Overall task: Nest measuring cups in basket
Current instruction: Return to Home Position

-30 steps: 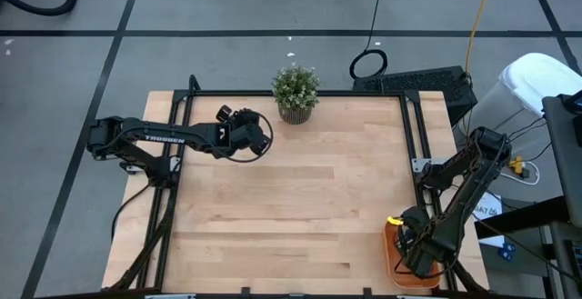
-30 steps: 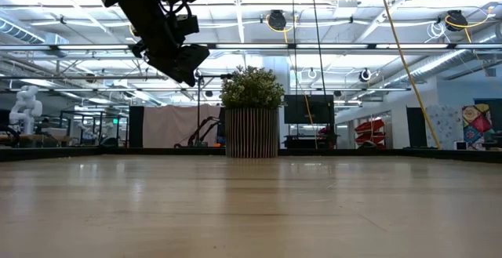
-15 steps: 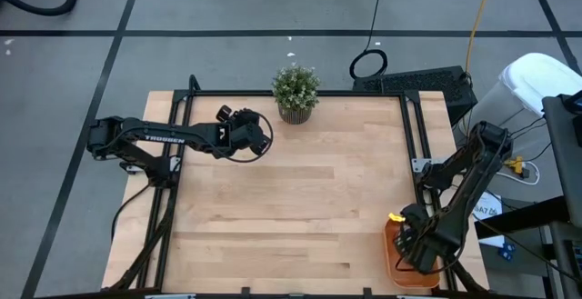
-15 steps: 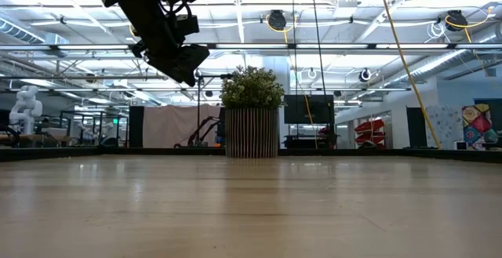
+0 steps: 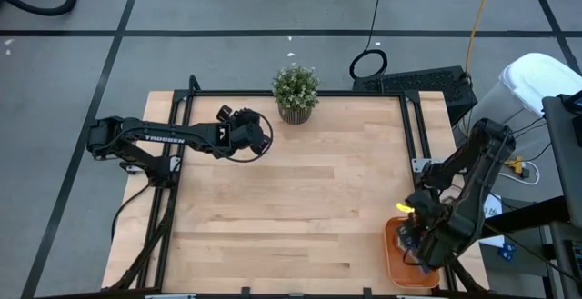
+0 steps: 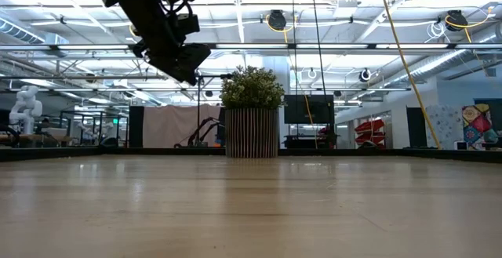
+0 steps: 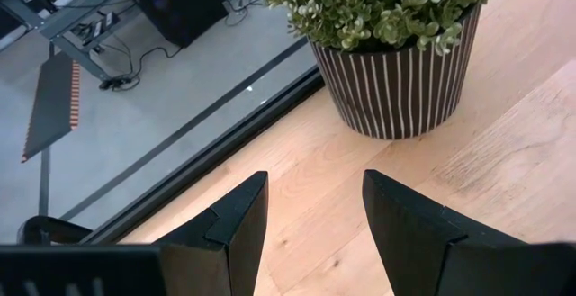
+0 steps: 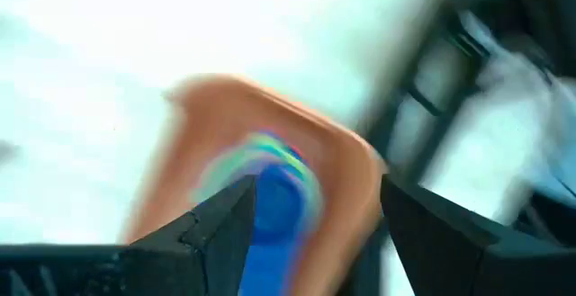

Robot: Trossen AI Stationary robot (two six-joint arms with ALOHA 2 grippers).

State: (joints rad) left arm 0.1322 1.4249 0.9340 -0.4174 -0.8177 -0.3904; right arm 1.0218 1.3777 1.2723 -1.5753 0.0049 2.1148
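The orange basket (image 5: pixel 393 255) lies at the table's near right corner. In the right wrist view, blurred, the basket (image 8: pixel 193 125) holds a nested stack of measuring cups (image 8: pixel 274 183), the top one blue, with green and red rims showing around it. My right gripper (image 8: pixel 315 188) hangs open over the basket (image 5: pixel 420 249), pointing down, with its fingers clear of the cups. My left gripper (image 5: pixel 259 135) hovers open above the table's far left part, beside the potted plant (image 7: pixel 396 53), and holds nothing.
The potted plant (image 5: pixel 296 92) stands at the middle of the far edge. The wooden table (image 5: pixel 291 208) lies bare between the two arms. A black frame rail (image 5: pixel 414 144) runs along the table's right side.
My right gripper has risen from the basket, shifting a little toward the far side, and stayed open. The cups have stayed in the basket.
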